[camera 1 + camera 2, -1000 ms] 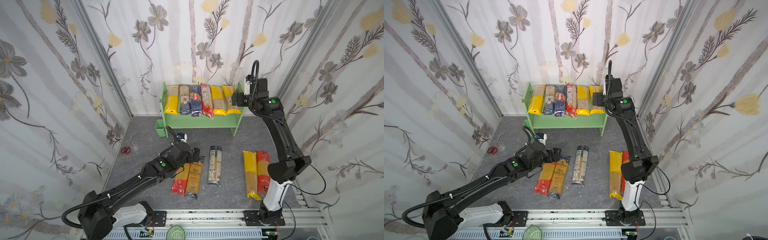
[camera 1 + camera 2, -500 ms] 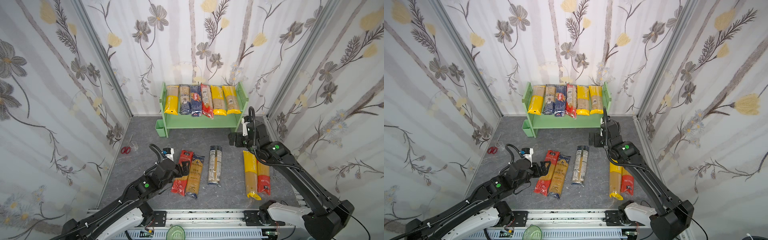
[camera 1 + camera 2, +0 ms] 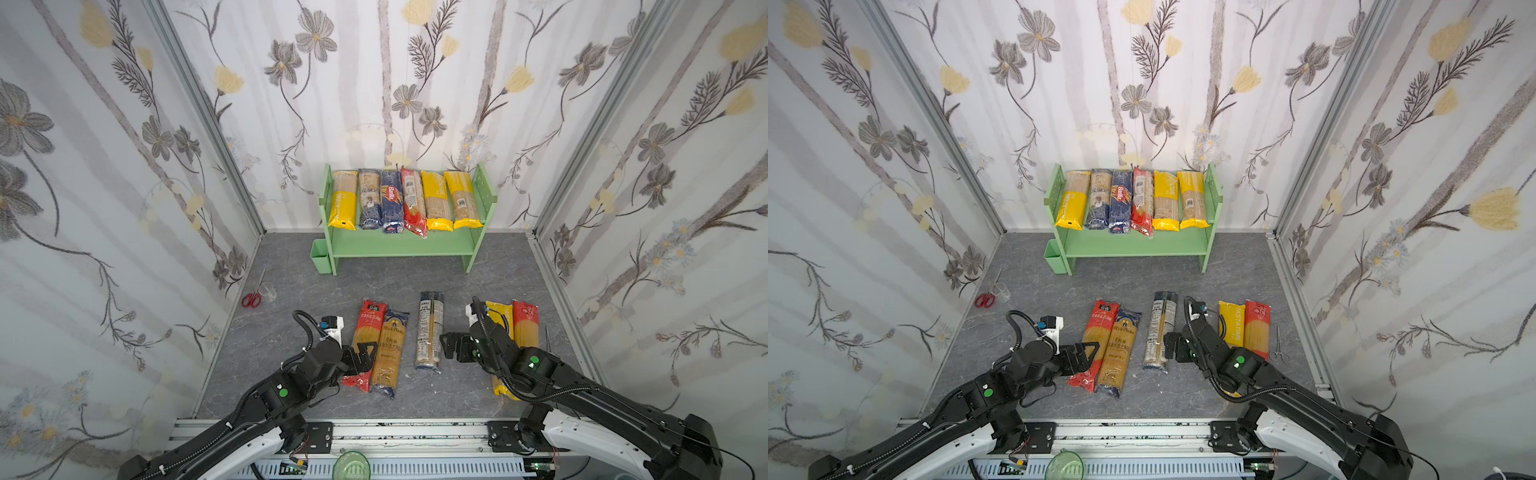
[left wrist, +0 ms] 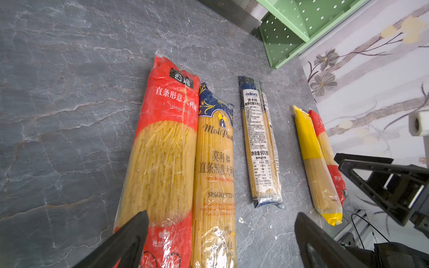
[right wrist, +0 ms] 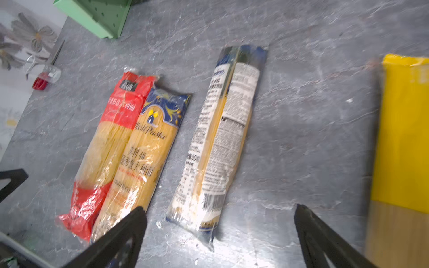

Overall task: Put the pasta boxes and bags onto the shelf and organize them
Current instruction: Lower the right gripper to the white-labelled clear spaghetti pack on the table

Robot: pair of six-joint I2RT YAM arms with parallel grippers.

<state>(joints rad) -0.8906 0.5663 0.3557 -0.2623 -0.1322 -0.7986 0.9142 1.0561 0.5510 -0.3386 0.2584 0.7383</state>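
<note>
Readiness likely explains the left gripper (image 3: 363, 354) and right gripper (image 3: 449, 347) gaping empty by clear spaghetti bags (image 3: 430, 332) before the light green two-tier shelf (image 3: 399, 248).

Upper tier of the shelf (image 3: 399, 247) is filled side to side by six packs (image 3: 409, 203); its lower tier stands open across the full width. A small green cup (image 3: 323, 257) sits against its left foot. A bare band of table (image 3: 395, 282) runs between the shelf and the loose packs (image 3: 524, 328). Passable gaps flank the navy-ended pack (image 3: 430, 328); the right hand (image 3: 451, 348), jaws spread, hangs over one. The red pack (image 3: 368, 328) and blue-topped pack (image 3: 391, 353) touch, leaving no lane. Scissors (image 3: 251, 299) lie by the left wall.
</note>
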